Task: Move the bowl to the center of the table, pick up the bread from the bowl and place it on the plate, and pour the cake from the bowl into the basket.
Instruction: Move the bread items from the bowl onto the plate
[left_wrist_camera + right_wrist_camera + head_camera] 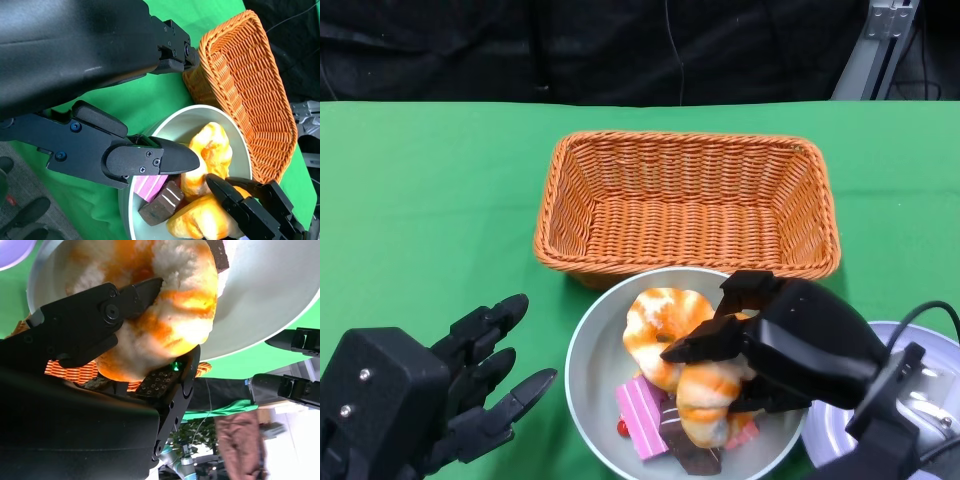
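Over the grey bowl [588, 350], my right hand [790, 345] curls down, fingers closing around the orange-glazed bread [710, 400], while my left hand [470, 385] hovers alongside, fingers spread and empty.

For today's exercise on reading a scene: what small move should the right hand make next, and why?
Probably finish closing the fingers on the bread. The right hand is still closing around a bread that sits low in the bowl among cake; the plate lies just beside.
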Available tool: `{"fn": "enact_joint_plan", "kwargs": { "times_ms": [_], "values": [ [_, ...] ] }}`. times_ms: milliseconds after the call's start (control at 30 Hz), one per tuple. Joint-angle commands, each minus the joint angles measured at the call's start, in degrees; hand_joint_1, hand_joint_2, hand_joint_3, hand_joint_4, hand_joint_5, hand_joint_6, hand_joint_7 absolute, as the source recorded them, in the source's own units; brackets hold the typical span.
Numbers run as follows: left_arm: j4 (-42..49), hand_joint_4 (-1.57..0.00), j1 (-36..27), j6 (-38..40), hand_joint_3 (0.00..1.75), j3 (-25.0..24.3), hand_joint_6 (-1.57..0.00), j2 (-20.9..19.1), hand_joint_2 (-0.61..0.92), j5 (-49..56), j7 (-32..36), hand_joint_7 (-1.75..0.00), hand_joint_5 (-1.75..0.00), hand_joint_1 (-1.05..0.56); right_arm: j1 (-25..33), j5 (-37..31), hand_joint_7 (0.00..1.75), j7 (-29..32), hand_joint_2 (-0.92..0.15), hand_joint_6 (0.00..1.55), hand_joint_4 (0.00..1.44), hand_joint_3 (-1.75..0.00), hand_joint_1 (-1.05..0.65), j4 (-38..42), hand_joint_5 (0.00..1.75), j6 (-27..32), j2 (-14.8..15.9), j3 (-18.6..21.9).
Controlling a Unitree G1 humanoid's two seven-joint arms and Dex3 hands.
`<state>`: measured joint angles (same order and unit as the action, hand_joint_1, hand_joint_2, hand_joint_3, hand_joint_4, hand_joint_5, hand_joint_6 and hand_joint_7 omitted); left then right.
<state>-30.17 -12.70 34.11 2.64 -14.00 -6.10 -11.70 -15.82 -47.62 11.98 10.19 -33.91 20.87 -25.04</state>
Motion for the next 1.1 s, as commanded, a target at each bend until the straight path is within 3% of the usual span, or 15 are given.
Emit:
{"fn": "enact_joint_plan", "kwargs": {
  "times_ms": [33, 100, 200, 267, 533, 867, 1100],
  "values": [
    [0.40, -0.10, -0.14, 0.02, 0.35, -1.30, -0.17, -0.06, 0.92, -0.45, -0.01, -0.02, -0.13, -0.68, 0.76, -0.80, 1.55, 11.09, -0.41, 0.84, 1.01, -1.14, -0.05, 0.57, 1.69, -6.09, -0.67, 1.55],
    [0.49, -0.10, -0.15, -0.27, 0.35, -1.18, -0.17, -0.26, 0.92, -0.36, -0.04, -0.02, -0.13, -0.68, 1.05, -1.76, 1.70, 13.92, -0.30, 0.79, 1.01, -1.30, -0.04, -0.66, 1.73, -6.69, -0.74, 2.12],
    [0.70, -0.11, -0.11, -0.54, 0.35, -1.08, -0.17, -0.53, 0.92, -0.18, -0.14, -0.02, -0.14, -0.68, 1.54, -0.95, 1.74, 15.62, -0.24, 0.78, 1.03, -1.34, -0.03, -2.38, 1.75, -7.99, -0.85, 3.04],
    [0.78, -0.11, -0.13, -0.52, 0.36, -1.02, -0.17, -0.73, 0.92, -0.13, -0.31, -0.02, -0.14, -0.68, 2.06, 0.22, 1.75, 15.67, -0.26, 0.78, 1.04, -1.38, -0.07, -3.77, 1.75, -8.74, -0.92, 3.80],
    [3.60, -0.11, -0.36, -4.32, 0.37, -0.90, -0.18, 0.66, 0.92, -0.55, -0.20, -0.02, -0.15, -0.65, 3.07, 1.54, 1.75, 14.44, -0.17, 0.82, 1.06, -1.49, -0.06, -7.24, 1.75, -9.01, -1.33, 5.94],
    [7.25, -0.12, -0.96, -8.41, 0.40, -1.59, -0.19, 3.69, 0.92, -3.84, -1.58, -0.02, -0.16, -0.61, 4.09, 10.07, 1.75, 5.41, -0.05, 0.86, 1.09, -1.73, -0.09, -16.40, 1.75, -7.12, -1.66, 9.37],
    [7.79, -0.12, -1.16, -9.31, 0.38, -1.73, -0.19, 3.30, 0.92, -4.29, -2.01, -0.01, -0.16, -0.62, 4.59, 13.48, 1.75, 0.78, -0.11, 0.86, 1.09, -1.74, -0.15, -20.27, 1.75, -4.59, -3.44, 11.44]
  ]
}}
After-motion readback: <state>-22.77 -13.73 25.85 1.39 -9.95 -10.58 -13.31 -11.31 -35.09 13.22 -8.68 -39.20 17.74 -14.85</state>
